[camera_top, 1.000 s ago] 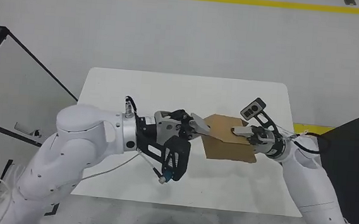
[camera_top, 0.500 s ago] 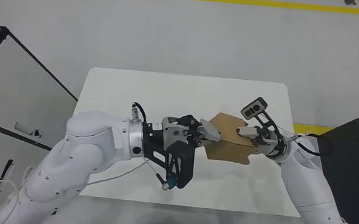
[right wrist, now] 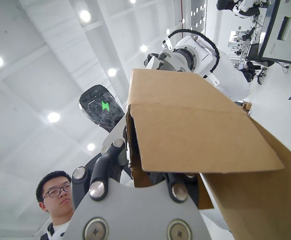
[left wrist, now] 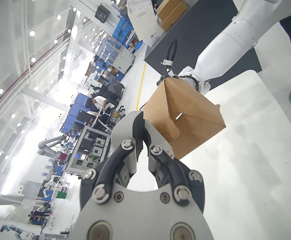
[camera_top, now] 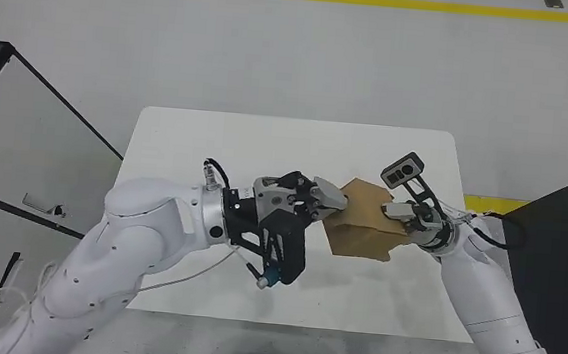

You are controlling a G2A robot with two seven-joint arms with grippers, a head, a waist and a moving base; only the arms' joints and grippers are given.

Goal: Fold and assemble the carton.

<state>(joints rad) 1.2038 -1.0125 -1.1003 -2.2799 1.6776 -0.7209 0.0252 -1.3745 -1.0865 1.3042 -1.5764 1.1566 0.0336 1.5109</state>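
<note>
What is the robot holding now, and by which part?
The carton. Right gripper: jaws clamp a wall at its open end. Left gripper: jaws shut beside the closed end, holding nothing.

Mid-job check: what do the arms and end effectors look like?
The left arm and right arm have rounded glossy white shells, with black cables looped at the wrists. The left end effector and right end effector each have a grey metal plate with round screws and black linkages; the left one's pale fingers carry black pads.
</note>
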